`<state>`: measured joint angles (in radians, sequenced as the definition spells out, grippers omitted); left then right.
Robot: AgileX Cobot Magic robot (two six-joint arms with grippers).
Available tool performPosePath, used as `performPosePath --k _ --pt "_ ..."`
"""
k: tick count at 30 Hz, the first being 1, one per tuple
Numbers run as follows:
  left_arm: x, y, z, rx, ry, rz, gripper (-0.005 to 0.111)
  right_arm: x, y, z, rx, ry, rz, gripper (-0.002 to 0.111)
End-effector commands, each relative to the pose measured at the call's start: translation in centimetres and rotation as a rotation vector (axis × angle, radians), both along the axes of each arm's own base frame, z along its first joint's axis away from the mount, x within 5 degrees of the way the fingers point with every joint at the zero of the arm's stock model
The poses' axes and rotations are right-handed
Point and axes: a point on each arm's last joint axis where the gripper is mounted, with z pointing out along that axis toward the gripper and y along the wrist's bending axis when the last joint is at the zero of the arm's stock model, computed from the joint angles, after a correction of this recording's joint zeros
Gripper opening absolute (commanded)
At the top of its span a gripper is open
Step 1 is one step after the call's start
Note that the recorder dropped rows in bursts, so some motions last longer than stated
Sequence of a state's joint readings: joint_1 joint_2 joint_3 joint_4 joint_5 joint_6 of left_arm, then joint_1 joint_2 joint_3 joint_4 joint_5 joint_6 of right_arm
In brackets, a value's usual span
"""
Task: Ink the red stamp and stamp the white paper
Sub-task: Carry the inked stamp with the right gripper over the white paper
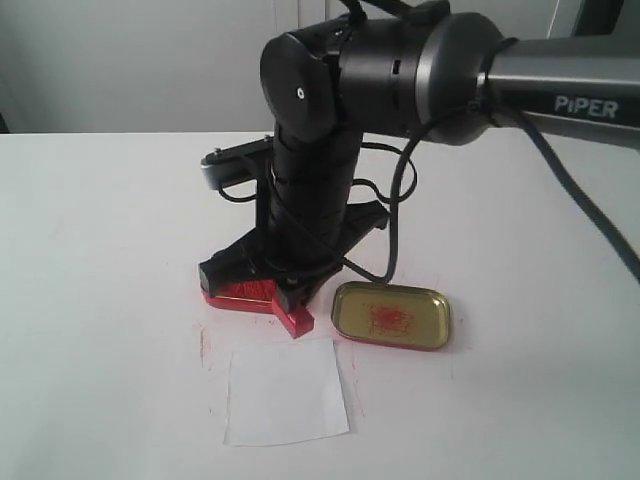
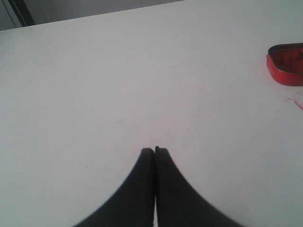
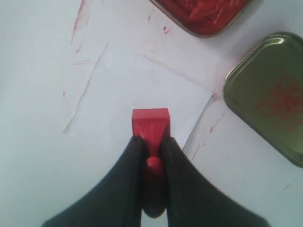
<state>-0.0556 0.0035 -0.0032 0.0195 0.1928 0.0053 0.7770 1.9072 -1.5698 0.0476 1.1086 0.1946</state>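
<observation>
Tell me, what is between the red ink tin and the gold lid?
The red stamp, gripped by the right tool, is between the red ink tin and the gold lid. The exterior view shows it.

Right claw (image 1: 290, 298) holds red stamp (image 1: 296, 321) beside white paper (image 1: 287, 390).

Red tin (image 1: 235, 293), gold-coloured lid (image 1: 392, 316) and a marked white tabletop (image 1: 100, 250)

The red tin, filled with red paste, is set on the white tabletop and is partly hidden in the exterior view. The gold-coloured lid is laid inside-up just to its right, apart from it, with a red smear at its middle. Thin red streaks (image 1: 204, 345) are marked on the tabletop near both. A pale wall (image 1: 120, 60) is seen behind.
</observation>
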Motion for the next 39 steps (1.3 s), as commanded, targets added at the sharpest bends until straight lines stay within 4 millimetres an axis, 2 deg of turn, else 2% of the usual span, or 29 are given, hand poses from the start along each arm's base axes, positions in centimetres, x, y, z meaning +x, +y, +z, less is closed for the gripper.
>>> performPosePath --k 1,13,18,24,39 --pt "0.0 0.0 -0.1 0.000 -0.005 0.000 0.000 -0.9 -0.9 -0.5 -0.005 -0.007 0.011 0.000" --pt "0.0 0.0 -0.1 0.000 -0.005 0.000 0.000 -3.0 -2.2 -2.0 -0.013 0.008 0.018 0.000" --pt "0.0 0.0 -0.1 0.000 -0.005 0.000 0.000 -4.2 -1.5 -2.9 -0.016 0.001 0.057 0.000" --pt "0.0 0.0 -0.1 0.000 -0.005 0.000 0.000 -5.0 -0.6 -3.0 -0.048 -0.066 0.055 0.000" --pt "0.0 0.0 -0.1 0.000 -0.005 0.000 0.000 -4.0 1.2 -4.3 -0.041 -0.075 0.032 0.000"
